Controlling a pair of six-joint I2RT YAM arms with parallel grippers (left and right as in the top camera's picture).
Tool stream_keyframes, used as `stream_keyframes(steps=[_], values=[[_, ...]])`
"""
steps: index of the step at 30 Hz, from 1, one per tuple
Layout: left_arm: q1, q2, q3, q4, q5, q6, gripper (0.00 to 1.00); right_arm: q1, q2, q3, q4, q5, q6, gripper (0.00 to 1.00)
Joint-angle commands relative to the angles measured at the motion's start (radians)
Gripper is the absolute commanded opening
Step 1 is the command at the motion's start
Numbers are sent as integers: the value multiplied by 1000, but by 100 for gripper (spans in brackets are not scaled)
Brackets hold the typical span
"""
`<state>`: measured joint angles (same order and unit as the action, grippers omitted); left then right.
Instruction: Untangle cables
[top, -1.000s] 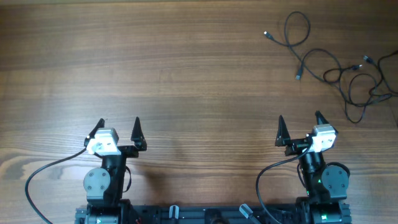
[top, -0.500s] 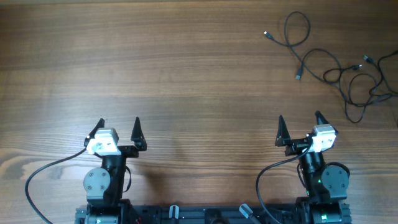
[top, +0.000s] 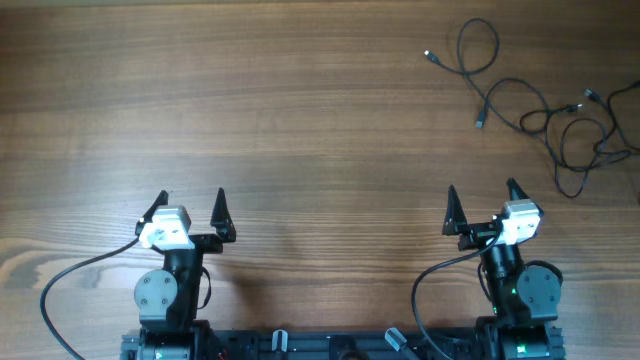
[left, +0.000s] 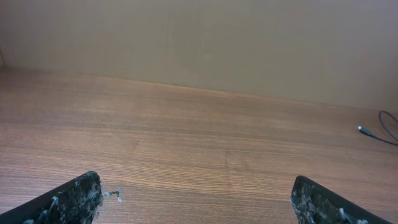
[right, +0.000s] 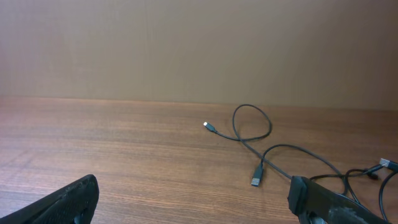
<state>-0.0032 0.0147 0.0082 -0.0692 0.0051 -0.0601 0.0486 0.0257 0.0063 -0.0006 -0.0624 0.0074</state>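
Note:
The cables (top: 540, 105) are thin black cords with small silver plug ends, looped and tangled at the far right of the wooden table. They also show in the right wrist view (right: 267, 152), ahead and to the right of the fingers. One plug end shows at the right edge of the left wrist view (left: 367, 131). My left gripper (top: 190, 208) is open and empty near the front left. My right gripper (top: 482, 203) is open and empty near the front right, well short of the cables.
The wooden table (top: 280, 120) spans the view. A plain beige wall (right: 186, 43) stands behind the table's far edge. The arm bases and their thick black cables (top: 60, 285) sit along the front edge.

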Motion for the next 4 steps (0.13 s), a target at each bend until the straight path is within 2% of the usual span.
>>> stream_keyframes(steps=[1, 4], values=[[8, -8, -2, -6, 5, 19, 100, -4, -21, -1, 1, 10, 19, 100], [8, -8, -2, -7, 5, 19, 100, -4, -21, -1, 1, 10, 19, 100]])
